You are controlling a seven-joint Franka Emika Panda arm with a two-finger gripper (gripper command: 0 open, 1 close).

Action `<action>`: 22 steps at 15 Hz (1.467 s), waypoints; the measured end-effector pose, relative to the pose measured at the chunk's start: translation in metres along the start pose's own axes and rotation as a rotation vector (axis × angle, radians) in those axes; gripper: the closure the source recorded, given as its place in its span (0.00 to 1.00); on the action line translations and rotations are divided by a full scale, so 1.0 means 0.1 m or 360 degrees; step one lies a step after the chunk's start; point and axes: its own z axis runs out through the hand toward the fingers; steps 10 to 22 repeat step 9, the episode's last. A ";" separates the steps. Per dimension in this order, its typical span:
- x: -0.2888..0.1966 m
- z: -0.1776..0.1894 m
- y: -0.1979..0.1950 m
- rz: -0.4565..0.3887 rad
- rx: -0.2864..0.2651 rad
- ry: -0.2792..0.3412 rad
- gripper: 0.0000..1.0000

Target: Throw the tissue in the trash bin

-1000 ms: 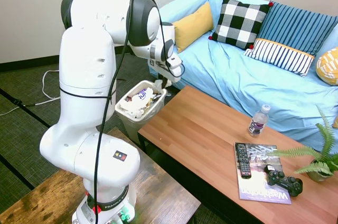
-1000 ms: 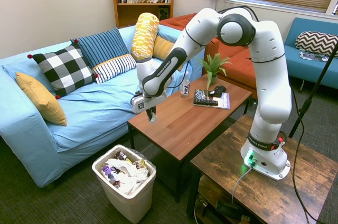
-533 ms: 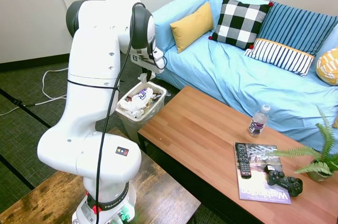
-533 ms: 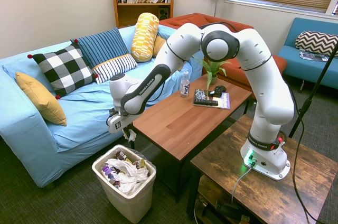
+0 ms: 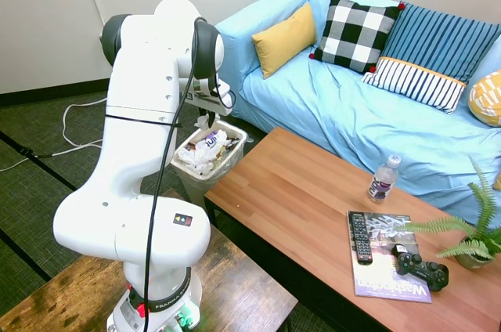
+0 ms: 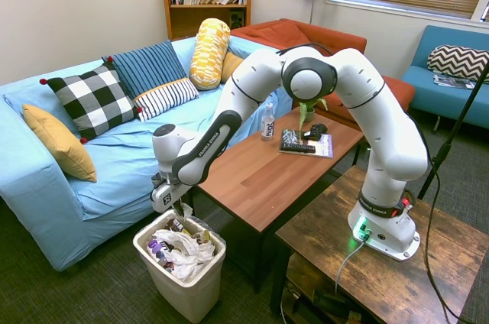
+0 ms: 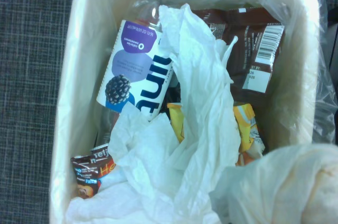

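Swinging off the surface (image 6: 267, 163), gripper (image 6: 178, 213) now above trash bin (image 6: 191, 293), clamped on tissue (image 7: 285, 187); release next.

Soft crumpled paper tissue (image 7: 288, 184), smooth white plastic bin (image 6: 200, 287) with thin glossy liner (image 7: 322, 94), glossy printed wrappers (image 7: 253, 44), warm smooth wood-grain table (image 5: 313, 191), matt blue cloth sofa (image 5: 368, 120)

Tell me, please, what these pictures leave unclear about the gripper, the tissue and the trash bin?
- Fingers: in the first exterior view the arm covers them; in the second they are too small above the trash bin.
- Tissue: blurred and cut off by the wrist view's edge; only a white speck elsewhere.
- Bin's bottom: buried under crumpled paper and wrappers.
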 end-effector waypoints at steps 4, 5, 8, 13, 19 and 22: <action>-0.01 0.03 0.00 -0.0007 -0.0010 0.0005 0.00; 0.01 0.03 0.01 -0.0006 -0.0011 0.0009 0.00; 0.06 0.02 0.03 -0.0008 -0.0010 0.0019 0.00; 0.06 0.00 0.02 -0.0008 -0.0008 0.0021 0.00; 0.06 0.00 0.02 -0.0008 -0.0008 0.0021 0.00; 0.06 0.00 0.02 -0.0008 -0.0008 0.0021 0.00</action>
